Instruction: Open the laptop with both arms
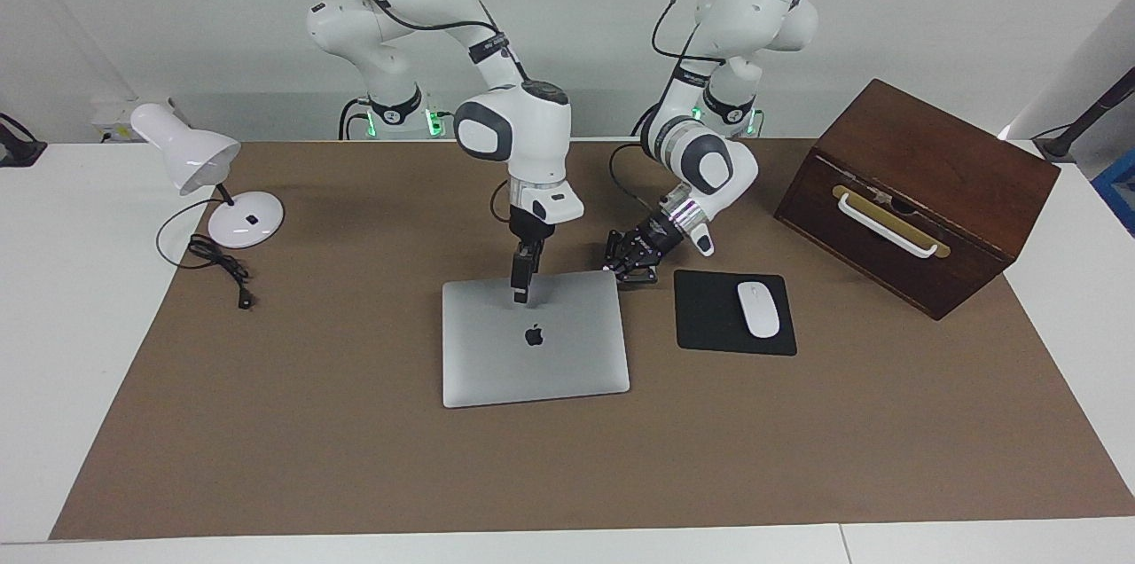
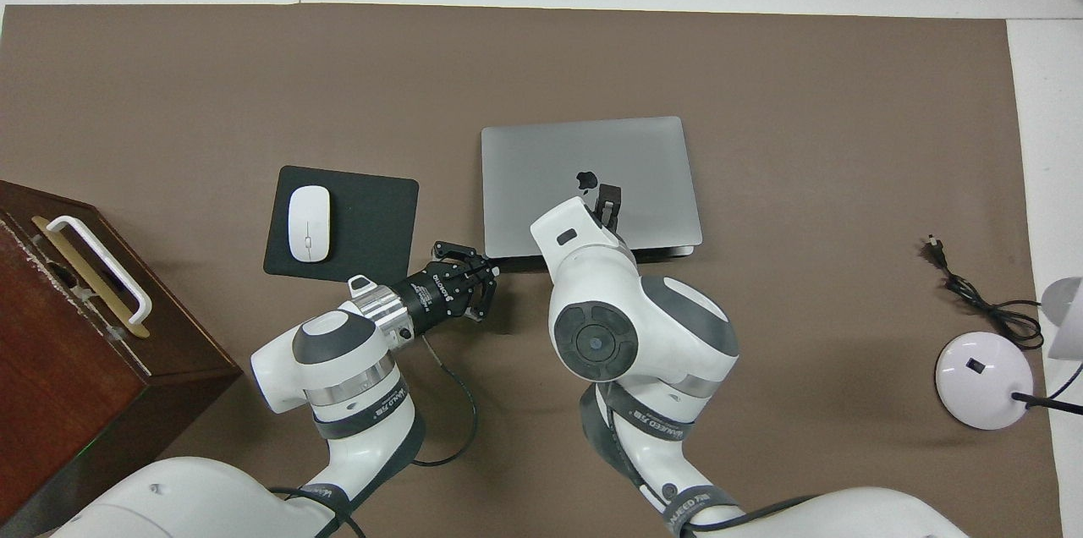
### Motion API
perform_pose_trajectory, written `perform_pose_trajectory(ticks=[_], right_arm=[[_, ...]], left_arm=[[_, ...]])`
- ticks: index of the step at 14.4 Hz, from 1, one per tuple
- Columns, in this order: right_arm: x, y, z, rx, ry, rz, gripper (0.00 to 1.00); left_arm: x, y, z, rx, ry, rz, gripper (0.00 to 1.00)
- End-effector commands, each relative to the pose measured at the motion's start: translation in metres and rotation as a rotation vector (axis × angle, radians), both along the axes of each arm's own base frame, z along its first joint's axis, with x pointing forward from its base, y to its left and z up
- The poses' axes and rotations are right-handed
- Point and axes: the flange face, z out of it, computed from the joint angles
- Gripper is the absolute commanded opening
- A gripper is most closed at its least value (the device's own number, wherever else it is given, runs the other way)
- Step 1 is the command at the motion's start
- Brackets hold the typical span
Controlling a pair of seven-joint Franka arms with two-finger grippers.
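the laptop (image 1: 535, 338) lay partly open on the brown mat (image 1: 355, 458), apple logo up, in the middle of the table. just beside it, toward the left arm's end, sat the black mouse pad (image 1: 709, 316) with a white mouse (image 1: 758, 309) on it — and past that, a dark wooden box (image 1: 918, 191) with a white handle.

the right gripper (image 1: 520, 296) pointed straight down over the lid, between the logo and the laptop's edge nearest the robots; its tip looked to be at the lid surface, though contact was hard to confirm. its fingers looked like one narrow black tip — but were wide open, with nothing between them. in the overhead view that gripper (image 2: 607, 201) showed just beside the logo.

the left gripper (image 1: 628, 267) came in low and slanted at the laptop's corner nearest the robots on the mouse-pad side, its tips (image 2: 489, 270) right at that corner. it was clenched tight, fingertips met, outer links splayed; whether it pinched the laptop's edge could not be told.

toward the right arm's end stood a white desk lamp (image 1: 213, 183) with its black cord (image 1: 217, 267) trailing onto the mat.
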Motion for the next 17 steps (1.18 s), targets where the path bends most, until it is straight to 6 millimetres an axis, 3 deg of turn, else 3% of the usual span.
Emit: perform_pose_trajectory(ticks=[1,5,9,17], right_arm=[[0.008,0.003,0.001,0.009,-0.029,0.006,1.0],[0.013,0.005,0.009,0.003,-0.052,0.019,1.0],[0.018,0.01,-0.004,-0.003,-0.045,0.025,1.0],[0.025,0.015,0.008,-0.025,-0.067,0.028,1.0]], left_arm=[[0.004,0.002,-0.014,0.031,0.005,0.02,0.0],[0.005,0.003,-0.016,0.03,0.007,0.022,0.0],[0.005,0.003,-0.016,0.029,0.008,0.023,0.0],[0.006,0.004,-0.016,0.025,0.006,0.024,0.0]])
